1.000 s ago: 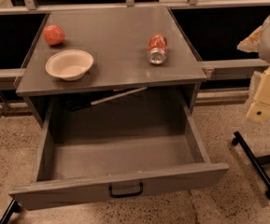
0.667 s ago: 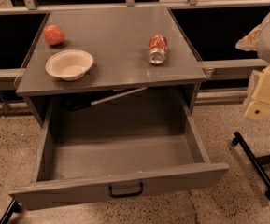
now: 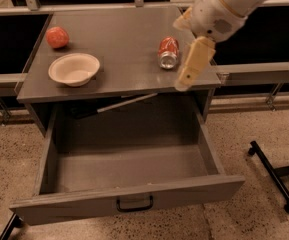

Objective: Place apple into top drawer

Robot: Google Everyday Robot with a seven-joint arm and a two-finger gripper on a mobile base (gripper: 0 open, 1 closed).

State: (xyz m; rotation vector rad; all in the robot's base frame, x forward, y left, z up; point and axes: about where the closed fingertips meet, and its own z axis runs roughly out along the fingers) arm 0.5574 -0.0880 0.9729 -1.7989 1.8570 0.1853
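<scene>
The apple (image 3: pixel 57 37) is small, round and red-orange, and rests at the back left of the grey cabinet top (image 3: pixel 119 59). The top drawer (image 3: pixel 129 171) is pulled fully out below, grey, empty, with a small black handle (image 3: pixel 134 204) at its front centre. My gripper (image 3: pixel 194 64) hangs from the white arm at the upper right, over the right edge of the cabinet top, next to the soda can and far from the apple. It holds nothing.
A white bowl (image 3: pixel 74 68) stands in front of the apple. A red-and-silver soda can (image 3: pixel 168 52) lies on its side right of centre. A black stand base (image 3: pixel 276 176) is on the floor to the right.
The arm has swung in from the right edge of the view and now hangs over the right side of the cabinet top, close to the can. The objects have not moved.
</scene>
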